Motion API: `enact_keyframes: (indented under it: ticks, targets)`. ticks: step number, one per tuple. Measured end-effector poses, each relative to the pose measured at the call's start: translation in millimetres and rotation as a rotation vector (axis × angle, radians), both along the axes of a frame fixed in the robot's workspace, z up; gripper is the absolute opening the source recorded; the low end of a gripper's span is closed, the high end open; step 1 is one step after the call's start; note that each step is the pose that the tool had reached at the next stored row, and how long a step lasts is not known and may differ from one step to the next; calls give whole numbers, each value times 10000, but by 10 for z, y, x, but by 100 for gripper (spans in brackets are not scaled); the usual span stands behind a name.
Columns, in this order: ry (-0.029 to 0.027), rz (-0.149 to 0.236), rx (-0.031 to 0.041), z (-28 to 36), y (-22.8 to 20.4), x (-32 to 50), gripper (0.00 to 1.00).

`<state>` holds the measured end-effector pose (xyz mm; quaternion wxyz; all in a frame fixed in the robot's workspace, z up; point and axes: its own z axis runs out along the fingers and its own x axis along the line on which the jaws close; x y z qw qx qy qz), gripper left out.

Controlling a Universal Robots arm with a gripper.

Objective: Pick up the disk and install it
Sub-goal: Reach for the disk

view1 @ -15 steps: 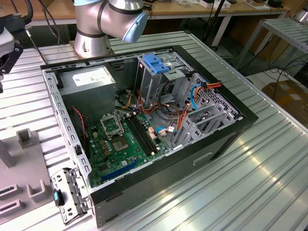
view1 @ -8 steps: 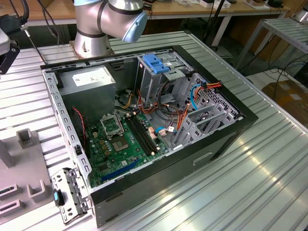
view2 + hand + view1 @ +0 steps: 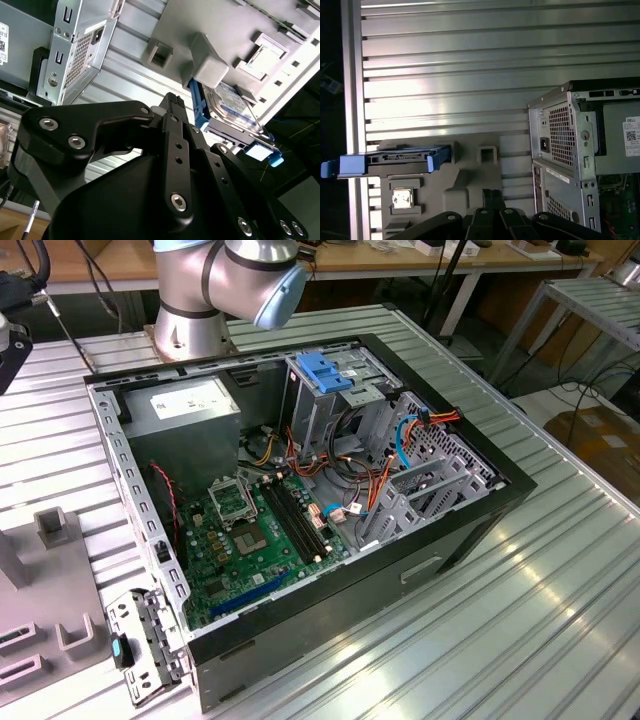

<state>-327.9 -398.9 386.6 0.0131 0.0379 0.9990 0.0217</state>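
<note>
- In the first wrist view, shows the gripper (image 3: pixel 491 195) with its 2 fingers pressed together, pinching nothing; points it toward the grey holder plate (image 3: pixel 470 175), touching neither that plate nor the disk.
- Places the disk (image 3: pixel 395 161) on edge in a slot of that plate, seen edge-on, with blue carrier rails round its edges; keeps it apart from the computer case (image 3: pixel 560 135).
- In the second wrist view, turns the disk's (image 3: pixel 232 105) white-and-blue label face to the camera, just beside a grey block (image 3: pixel 210 67) of the plate; near the gripper, with a gap between.
- In the exterior view, sets the open case on its side on the ribbed aluminium table (image 3: pixel 520 620); inside, finds the green motherboard (image 3: pixel 250 530), the power-supply box (image 3: pixel 185 405) and the metal drive cage (image 3: pixel 330 405), topped by 1 blue latch piece (image 3: pixel 325 370).
</note>
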Motion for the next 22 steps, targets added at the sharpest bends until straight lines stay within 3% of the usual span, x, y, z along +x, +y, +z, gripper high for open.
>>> enact_keyframes:
  ticks: [22]
  targets:
    - [-1,0,1,-8,0,-147,11]
